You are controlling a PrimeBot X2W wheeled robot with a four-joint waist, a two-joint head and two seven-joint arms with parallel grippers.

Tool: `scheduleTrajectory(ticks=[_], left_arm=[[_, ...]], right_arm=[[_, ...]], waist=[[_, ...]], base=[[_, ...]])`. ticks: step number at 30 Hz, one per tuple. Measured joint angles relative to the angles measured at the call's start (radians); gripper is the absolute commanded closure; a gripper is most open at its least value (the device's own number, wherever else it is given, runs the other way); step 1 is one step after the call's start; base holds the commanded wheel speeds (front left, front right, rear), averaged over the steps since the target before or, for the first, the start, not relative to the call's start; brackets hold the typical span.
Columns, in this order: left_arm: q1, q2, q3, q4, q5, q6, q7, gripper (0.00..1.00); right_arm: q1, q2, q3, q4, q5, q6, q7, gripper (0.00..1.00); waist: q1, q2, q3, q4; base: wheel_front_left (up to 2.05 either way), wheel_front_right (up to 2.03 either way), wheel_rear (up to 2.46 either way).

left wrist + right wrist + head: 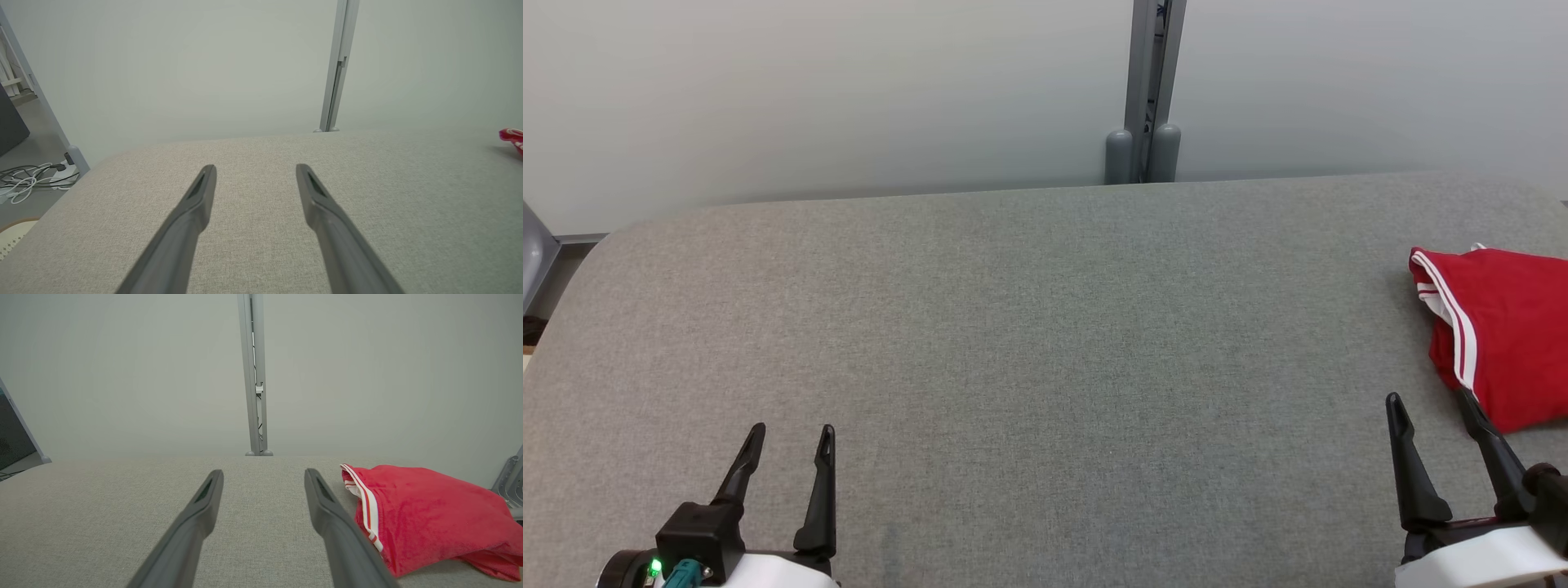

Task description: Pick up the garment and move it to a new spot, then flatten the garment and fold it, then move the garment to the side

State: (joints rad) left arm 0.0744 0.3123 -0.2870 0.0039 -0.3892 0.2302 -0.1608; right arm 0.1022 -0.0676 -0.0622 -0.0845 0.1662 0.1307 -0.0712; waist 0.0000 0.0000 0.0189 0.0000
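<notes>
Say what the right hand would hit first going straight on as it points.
Likely nothing close: the right hand points along the grey table toward the wall post; the red garment sits just to its right.

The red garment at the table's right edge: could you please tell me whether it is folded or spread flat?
Folded over, not spread: the red garment lies as a compact mound, a lower layer showing beneath.

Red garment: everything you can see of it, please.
The red garment is soft-looking fabric with white stripes along one edge, folded over into a compact bundle, not flat. It lies on the grey fabric-covered table, at its right side, partly cut off by the head view's edge. The open right tool sits just beside it, holding nothing; contact is unclear.
</notes>
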Motion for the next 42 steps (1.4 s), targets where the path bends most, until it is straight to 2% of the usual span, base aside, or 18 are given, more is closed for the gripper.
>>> scheduleTrajectory(ticks=[16, 17, 22, 42], left_arm=[[-0.009, 0.007, -0.008, 0.005, 0.0, 0.008, -0.006, 0.0], [-0.011, 0.007, -0.009, 0.005, 0.0, 0.008, -0.005, 1.0], [0.018, -0.022, -0.021, 0.039, -0.009, 0.007, 0.002, 1.0], [-0.013, -0.07, 0.061, 0.092, -0.316, -0.081, 0.055, 1.0]], right_arm=[[-0.001, 0.004, 0.0, -0.001, 0.002, 0.0, -0.001, 0.0], [-0.001, 0.005, 0.0, -0.001, 0.002, 0.0, -0.001, 1.0], [0.016, 0.018, 0.008, 0.04, 0.014, 0.0, 0.001, 1.0], [-0.023, 0.013, 0.008, 0.11, 0.371, 0.0, 0.032, 1.0]], waist=[[0.0, 0.0, 0.012, 0.004], [-0.0001, 0.0, 0.013, 0.004], [0.0, 0.0, 0.013, 0.004], [0.0, 0.0, 0.008, 0.003]], base=[[0.0, 0.0, 0.0], [0.0, 0.0, 0.0], [0.0, 0.0, 0.0], [0.0, 0.0, 0.0]])
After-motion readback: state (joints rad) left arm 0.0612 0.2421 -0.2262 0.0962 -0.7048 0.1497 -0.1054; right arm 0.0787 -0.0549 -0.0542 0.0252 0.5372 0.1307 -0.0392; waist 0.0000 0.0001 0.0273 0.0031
